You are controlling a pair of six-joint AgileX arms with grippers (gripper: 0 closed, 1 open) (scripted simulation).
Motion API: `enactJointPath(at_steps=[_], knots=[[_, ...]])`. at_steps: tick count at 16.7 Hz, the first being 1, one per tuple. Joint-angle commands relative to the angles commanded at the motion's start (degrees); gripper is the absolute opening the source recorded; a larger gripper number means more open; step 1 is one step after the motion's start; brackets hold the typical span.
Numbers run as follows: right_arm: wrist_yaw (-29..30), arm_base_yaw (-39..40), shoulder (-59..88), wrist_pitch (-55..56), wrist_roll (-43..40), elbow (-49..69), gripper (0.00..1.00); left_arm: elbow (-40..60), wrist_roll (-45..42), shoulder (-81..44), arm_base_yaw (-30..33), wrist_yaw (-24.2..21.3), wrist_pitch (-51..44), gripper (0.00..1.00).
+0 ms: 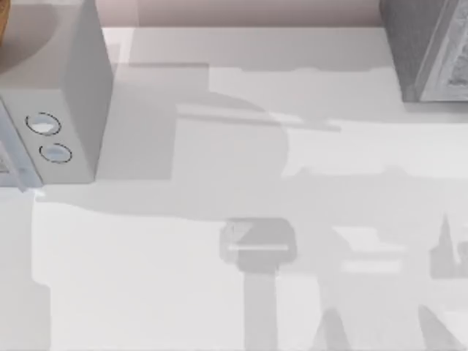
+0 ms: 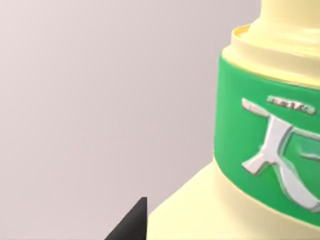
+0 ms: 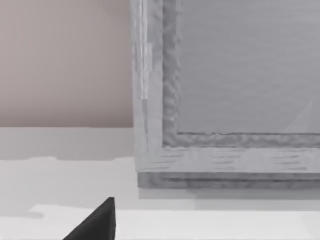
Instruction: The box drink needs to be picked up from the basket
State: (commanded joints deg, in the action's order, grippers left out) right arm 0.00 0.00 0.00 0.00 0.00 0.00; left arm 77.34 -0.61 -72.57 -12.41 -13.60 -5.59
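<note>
Pale yellow plastic sits close in front of our left pincer (image 2: 132,222): a rounded container with a stepped neck and a broad green band (image 2: 265,135). Its shoulders curve, so we judge it may not be the straight-edged box drink. We cannot make that carton out for certain, nor say where it lies. Whether this pincer is wide or narrow, we cannot tell.

To do this step well, we would first confirm the target by its flat faces and square corners. Then we would line the pincer up across the carton's narrow sides, come down straight, close gently (a light carton dents easily) and lift vertically so it clears its neighbours.

On the white worktop (image 1: 146,292), a big grey box with two round dials (image 1: 55,110) stands at the left edge. A second grey box with a framed panel (image 1: 428,44) fills the far right corner, and our right pincer (image 3: 97,222) faces it, its opening likewise impossible to judge.

The green band carries a raised silver emblem (image 2: 280,150), like a stylised character, with a small silver line of lettering above it that we cannot read. Faint print on the second grey box is also illegible.
</note>
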Motion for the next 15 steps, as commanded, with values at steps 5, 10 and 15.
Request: enactJointPath(at_steps=[5,10,15], knots=[[0.0,0.0,0.0,0.0,0.0,0.0,1.0,-23.2,0.2,21.8,3.7,3.9,2.0,0.0],[0.0,0.0,0.0,0.0,0.0,0.0,1.0,-49.3,0.4,45.9,7.7,8.3,3.8,0.0],[0.0,0.0,0.0,0.0,0.0,0.0,1.0,-69.9,0.6,65.2,11.0,12.1,5.0,0.0]])
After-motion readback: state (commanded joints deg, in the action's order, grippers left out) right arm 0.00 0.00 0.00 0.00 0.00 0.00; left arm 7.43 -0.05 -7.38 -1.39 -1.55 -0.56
